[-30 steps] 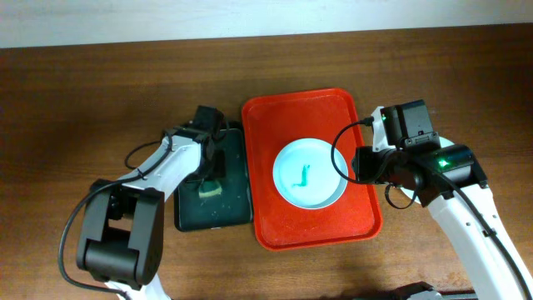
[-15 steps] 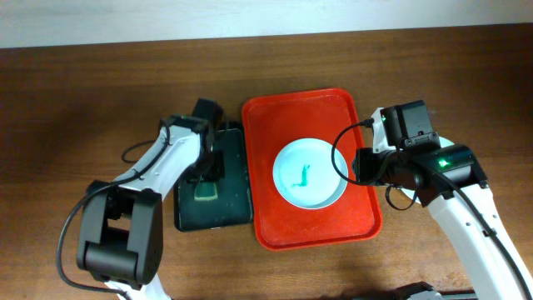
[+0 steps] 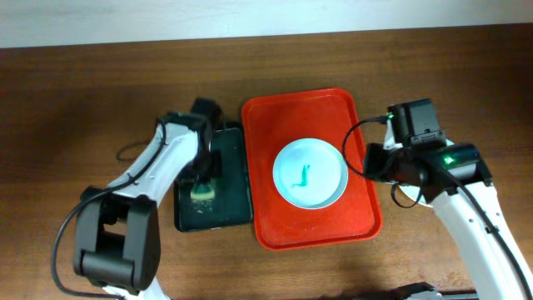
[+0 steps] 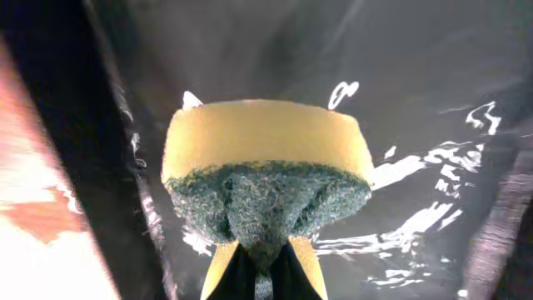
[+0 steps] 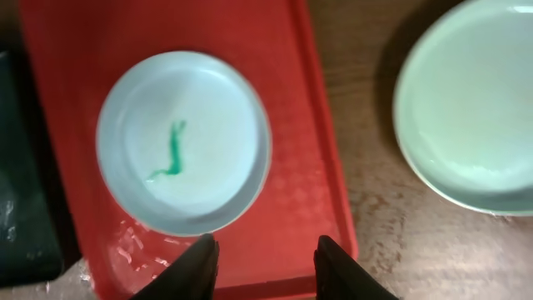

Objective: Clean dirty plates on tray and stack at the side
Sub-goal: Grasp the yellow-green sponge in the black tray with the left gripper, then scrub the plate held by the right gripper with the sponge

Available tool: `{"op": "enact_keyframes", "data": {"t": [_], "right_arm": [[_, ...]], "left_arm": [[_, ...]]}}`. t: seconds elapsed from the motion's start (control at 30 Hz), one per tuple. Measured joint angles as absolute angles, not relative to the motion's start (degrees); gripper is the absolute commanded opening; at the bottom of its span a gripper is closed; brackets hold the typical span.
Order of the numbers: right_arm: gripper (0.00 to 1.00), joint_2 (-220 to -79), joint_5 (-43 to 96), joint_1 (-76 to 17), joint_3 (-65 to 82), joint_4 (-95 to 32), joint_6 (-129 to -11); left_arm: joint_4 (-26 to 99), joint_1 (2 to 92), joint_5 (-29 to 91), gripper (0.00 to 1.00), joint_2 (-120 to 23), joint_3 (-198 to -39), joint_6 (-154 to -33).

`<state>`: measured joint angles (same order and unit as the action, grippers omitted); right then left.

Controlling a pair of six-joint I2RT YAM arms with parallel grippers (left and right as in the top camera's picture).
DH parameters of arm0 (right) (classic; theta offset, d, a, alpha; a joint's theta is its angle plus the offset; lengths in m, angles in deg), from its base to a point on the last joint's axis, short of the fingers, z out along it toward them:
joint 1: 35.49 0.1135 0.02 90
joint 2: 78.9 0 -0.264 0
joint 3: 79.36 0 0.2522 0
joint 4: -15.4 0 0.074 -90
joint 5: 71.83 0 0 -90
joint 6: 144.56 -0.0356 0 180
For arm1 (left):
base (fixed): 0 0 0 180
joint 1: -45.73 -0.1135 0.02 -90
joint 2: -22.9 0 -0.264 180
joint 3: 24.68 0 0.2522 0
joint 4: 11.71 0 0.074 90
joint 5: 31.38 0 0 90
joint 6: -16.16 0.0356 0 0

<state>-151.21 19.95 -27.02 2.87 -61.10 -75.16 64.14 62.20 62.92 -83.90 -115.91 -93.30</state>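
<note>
One plate [image 3: 309, 173] with a teal-green smear lies in the middle of the red tray [image 3: 275, 117]. In the right wrist view that plate [image 5: 183, 142] sits ahead of my right gripper [image 5: 265, 250]. The gripper is open and empty, hovering over the tray's [image 5: 308, 167] right rim. A second, clean pale-mint plate [image 5: 470, 104] rests on the wood to the right of the tray. My left gripper [image 3: 202, 177] is shut on a yellow and green sponge [image 4: 266, 158] above the black tray [image 3: 229, 208].
The wet black tray [image 4: 416, 83] lies just left of the red tray, nearly touching it. In the overhead view the right arm [image 3: 433, 167] covers the table right of the red tray. A black cable [image 3: 133, 154] trails left of the left arm.
My left gripper opened briefly, then shut on the sponge and raised it slightly off the black tray. The right arm shifted a little to the right.
</note>
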Motion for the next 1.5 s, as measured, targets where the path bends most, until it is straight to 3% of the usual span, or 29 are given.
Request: {"op": "enact_keyframes", "data": {"t": [0.17, 0.53, 0.83, 1.0, 1.37, 1.5], "right_arm": [[0.4, -156.67, 27.91, -31.92, 2.87, -61.34, -69.24], [0.4, -169.83, 34.2, -32.42, 2.85, -61.27, -64.61], [0.44, -171.89, 34.33, -32.42, 2.85, -57.89, -64.41], [0.28, -171.89, 31.93, -32.42, 1.38, -54.19, -64.15], [0.27, -178.57, 33.31, -32.42, -5.04, -39.07, -63.6], [0.13, -183.47, 35.47, -32.42, -5.2, -38.1, -63.69]], "left_arm": [[66.59, 62.88, 62.96, 0.0, -79.6, -126.21, -93.32], [66.94, 64.17, 62.85, 0.0, -78.83, -126.78, -93.3], [54.04, 71.36, 49.45, 0.0, -79.07, -126.71, -93.35], [47.57, 80.36, 46.78, 0.0, -84.08, -126.73, -93.89], [46.15, 84.56, 46.41, 0.0, -93.72, -126.62, -96.19], [46.13, 84.56, 46.41, 0.0, -94.02, -126.62, -96.93]]}}
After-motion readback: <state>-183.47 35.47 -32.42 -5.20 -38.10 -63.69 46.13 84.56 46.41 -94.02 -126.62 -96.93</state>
